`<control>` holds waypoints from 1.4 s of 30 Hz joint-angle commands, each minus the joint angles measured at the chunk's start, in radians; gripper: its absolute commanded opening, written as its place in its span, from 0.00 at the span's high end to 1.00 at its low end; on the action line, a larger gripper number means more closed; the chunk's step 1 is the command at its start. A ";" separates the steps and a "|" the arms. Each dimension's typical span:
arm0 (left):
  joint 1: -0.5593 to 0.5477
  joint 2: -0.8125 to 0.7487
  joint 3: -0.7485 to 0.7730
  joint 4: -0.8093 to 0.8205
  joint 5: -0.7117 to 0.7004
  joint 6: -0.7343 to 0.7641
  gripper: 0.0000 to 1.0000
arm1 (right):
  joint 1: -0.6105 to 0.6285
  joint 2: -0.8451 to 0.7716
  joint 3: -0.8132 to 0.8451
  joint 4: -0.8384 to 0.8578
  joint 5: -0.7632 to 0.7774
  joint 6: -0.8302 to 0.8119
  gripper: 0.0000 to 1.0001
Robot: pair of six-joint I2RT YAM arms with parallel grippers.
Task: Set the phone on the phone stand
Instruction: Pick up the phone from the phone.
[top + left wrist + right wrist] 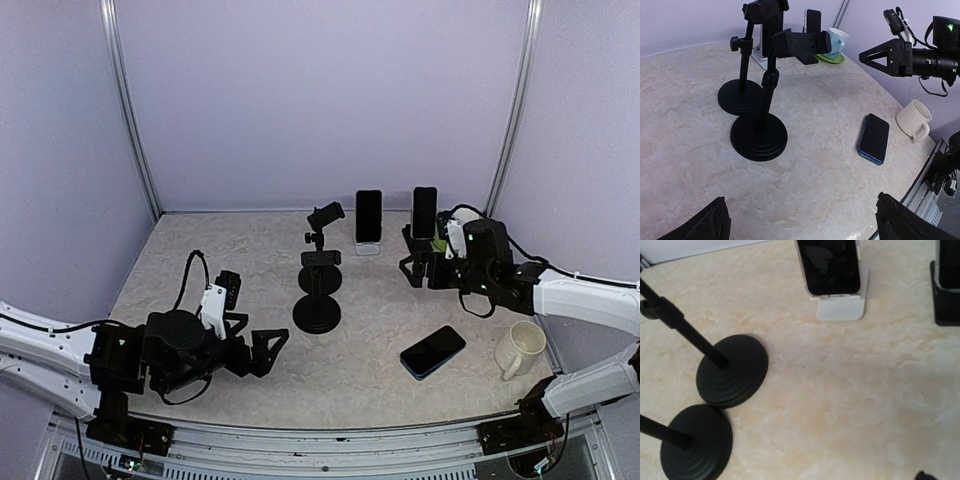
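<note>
A dark phone with a blue edge (433,351) lies flat on the table at the front right, also in the left wrist view as the phone (874,138). Two black phone stands on round bases occupy the middle: the nearer stand (318,300) (762,115) carries an empty clamp, and the other stand (322,222) (742,75) is just behind it. My left gripper (255,336) (807,225) hovers low at the front left, open and empty, pointing toward the stands. My right gripper (408,258) hangs open and empty at the back right, well apart from the phone.
Two more phones stand propped at the back, one on a white holder (369,218) (832,270) and one on a black holder (425,212). A white mug (520,348) (914,119) sits right of the flat phone. A teal cup on a green saucer (836,44) is at the back right.
</note>
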 commanded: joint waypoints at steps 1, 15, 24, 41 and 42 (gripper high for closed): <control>-0.019 -0.001 0.064 -0.066 -0.040 -0.010 0.01 | 0.007 -0.005 -0.041 0.039 0.040 0.046 0.00; -0.025 -0.037 -0.018 -0.001 0.034 0.076 0.01 | 0.007 0.077 0.024 -0.038 -0.012 0.028 0.00; 0.063 -0.088 -0.042 0.073 0.190 0.245 0.01 | 0.007 -0.014 0.098 -0.192 0.001 0.025 0.00; 0.003 0.036 -0.047 0.255 0.316 0.262 0.01 | 0.007 -0.059 0.136 -0.263 0.022 -0.037 0.00; -0.002 0.061 -0.042 0.274 0.315 0.256 0.01 | 0.007 -0.062 0.128 -0.265 0.030 -0.056 0.00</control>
